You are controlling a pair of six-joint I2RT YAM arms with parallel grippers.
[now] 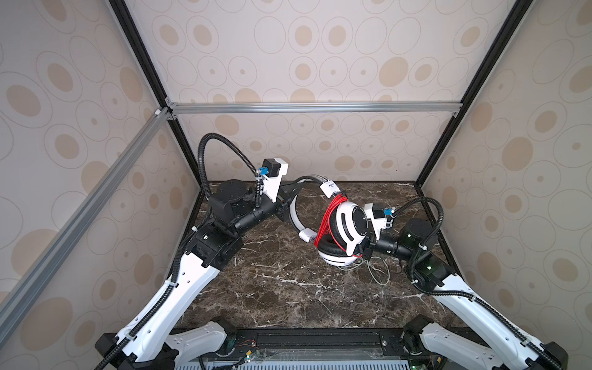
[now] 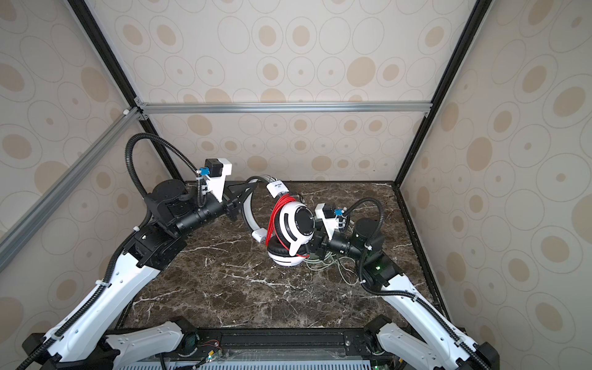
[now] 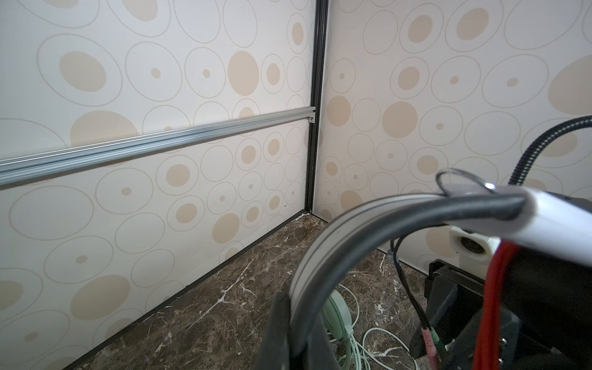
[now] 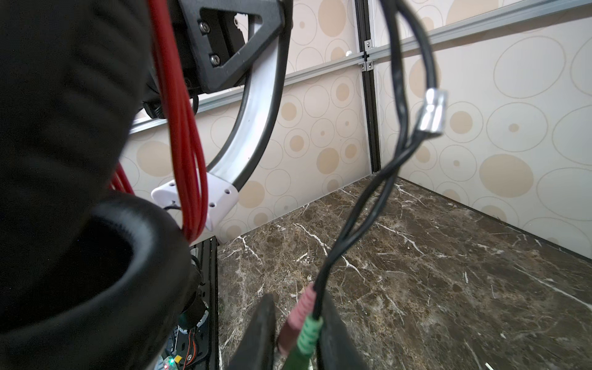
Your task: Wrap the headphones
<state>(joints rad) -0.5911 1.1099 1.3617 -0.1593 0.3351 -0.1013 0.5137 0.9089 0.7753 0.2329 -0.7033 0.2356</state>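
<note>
The white headphones (image 1: pixel 349 224) with black ear pads hang tilted near the middle of the table in both top views, the lower cup (image 2: pixel 285 258) in the air above the marble. Red cord (image 1: pixel 326 221) is looped in several turns around the cups. My left gripper (image 1: pixel 286 205) is shut on the white headband (image 3: pixel 352 217). My right gripper (image 4: pixel 298 307), by the lower cup (image 1: pixel 365 250), is shut on the pink and green plugs (image 4: pixel 301 320) at the cord's black end. The mint-green headphones (image 3: pixel 336 317) lie behind, mostly hidden, their green cord (image 1: pixel 378 272) loose on the table.
The dark marble table (image 1: pixel 288 288) is boxed in by patterned walls with a metal rail (image 1: pixel 314 107) across the back. A black cord (image 4: pixel 352 208) with a silvery clip (image 4: pixel 431 112) hangs slack up from the plugs.
</note>
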